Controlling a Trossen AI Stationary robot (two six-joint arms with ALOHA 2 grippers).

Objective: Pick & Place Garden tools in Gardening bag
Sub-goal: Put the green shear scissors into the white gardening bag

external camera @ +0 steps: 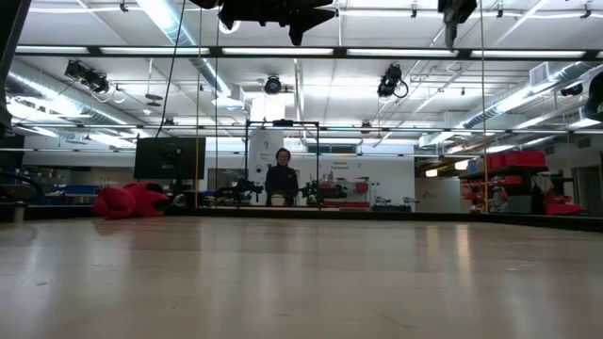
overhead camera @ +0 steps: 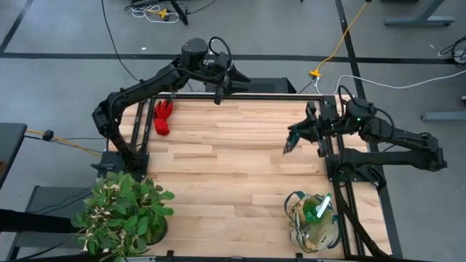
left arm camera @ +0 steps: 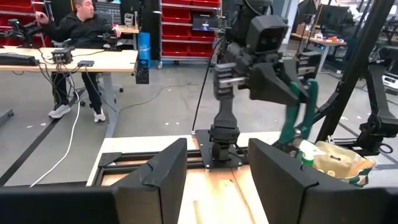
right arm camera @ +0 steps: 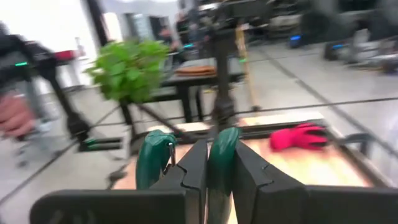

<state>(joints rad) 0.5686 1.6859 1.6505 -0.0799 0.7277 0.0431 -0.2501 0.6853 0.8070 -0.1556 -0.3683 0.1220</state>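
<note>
Right hand (overhead camera: 291, 143) hangs above the table's (overhead camera: 233, 175) right side, clamped on green-handled shears (right arm camera: 217, 163), blades hidden. Left hand (overhead camera: 226, 81), fingers parted and empty, hovers at the far edge. Red gloves (overhead camera: 163, 117) lie far left; gardening bag (overhead camera: 314, 222) near right, potted plant (overhead camera: 124, 212) near left.

Four cameras watch my light wooden plank table (overhead camera: 233, 167).

One looks straight down on it; one sits at tabletop level facing the room. My left wrist camera looks across at my right arm; my right wrist camera looks back, sharing the bright red fabric gloves (right arm camera: 298, 137) with both table views.
</note>
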